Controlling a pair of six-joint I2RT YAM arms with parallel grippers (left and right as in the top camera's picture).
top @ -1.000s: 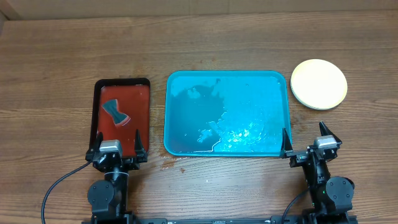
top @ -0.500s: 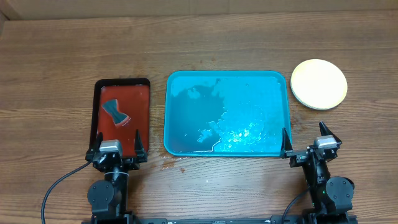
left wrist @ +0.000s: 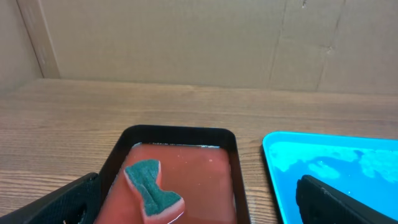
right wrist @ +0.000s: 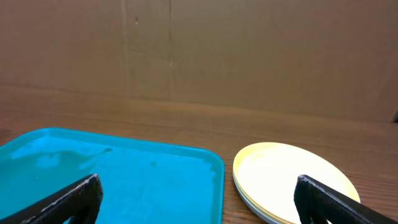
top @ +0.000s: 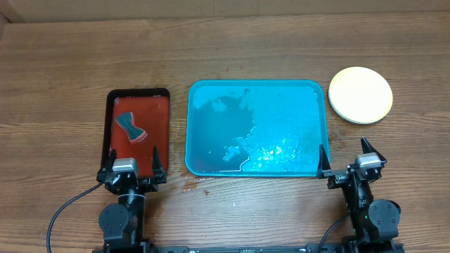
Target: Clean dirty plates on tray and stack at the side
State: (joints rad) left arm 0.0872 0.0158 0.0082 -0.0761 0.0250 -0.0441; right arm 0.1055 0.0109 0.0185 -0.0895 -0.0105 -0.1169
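Observation:
The blue tray (top: 309, 88) lies at the table's middle, wet and with no plates on it; it also shows in the right wrist view (right wrist: 186, 155) and the left wrist view (left wrist: 273, 146). The plates (top: 361, 95) sit in a stack on the table to the right of the tray, a pale yellow one on top; the stack shows in the right wrist view (right wrist: 289, 180). My left gripper (top: 133, 163) is open and empty at the near end of the red tray. My right gripper (top: 348, 158) is open and empty near the blue tray's near right corner.
A small black-rimmed dark red tray (top: 112, 98) at the left holds reddish water and a green-topped sponge (top: 130, 127), also in the left wrist view (left wrist: 152, 190). Water drops lie on the wood by the blue tray's near left corner (top: 193, 184). A cardboard wall stands behind.

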